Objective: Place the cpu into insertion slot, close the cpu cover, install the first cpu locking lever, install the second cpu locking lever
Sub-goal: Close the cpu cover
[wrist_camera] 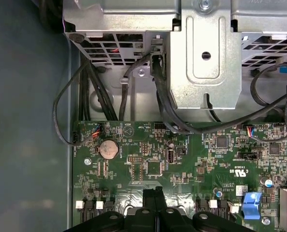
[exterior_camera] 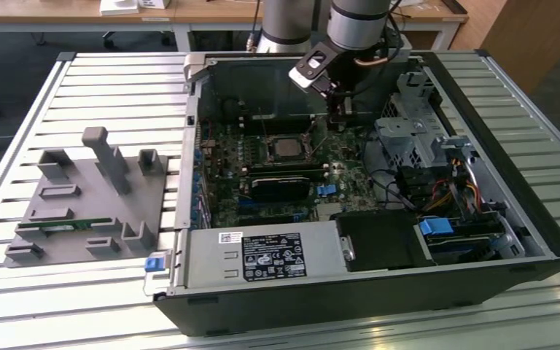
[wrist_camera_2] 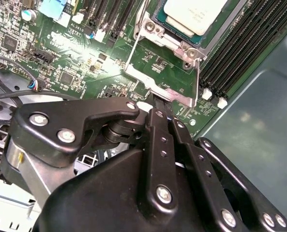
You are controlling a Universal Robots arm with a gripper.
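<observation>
Open computer case [exterior_camera: 338,302] lying on a slatted table [exterior_camera: 114,80], seen in the exterior view with the arm entering from 12 o'clock. The gripper [exterior_camera: 337,117] hangs over the green motherboard [exterior_camera: 231,157] near the case's far wall. The cpu [exterior_camera: 285,148] lies at about 8 o'clock from it, seated flat in the insertion slot [exterior_camera: 268,149] with its silver-grey top showing. In the second wrist view the cpu [wrist_camera_2: 194,14] is uncovered. The cpu cover [wrist_camera_2: 174,94] is swung open off the socket, and its windowed metal frame reaches toward the gripper [wrist_camera_2: 158,102]. The black fingers [wrist_camera_2: 155,121] are drawn together with no gap visible, and their tips appear to pinch the tongue at the cover's free edge. Long black memory slots [wrist_camera_2: 240,43] run beside the socket. In the first wrist view the closed gripper [wrist_camera: 153,192] stands above the board, with a coin cell [wrist_camera: 108,148] and a metal drive cage [wrist_camera: 206,58] beyond it. A grey fixture [exterior_camera: 85,197] rests on the table at 9 o'clock from the case.
</observation>
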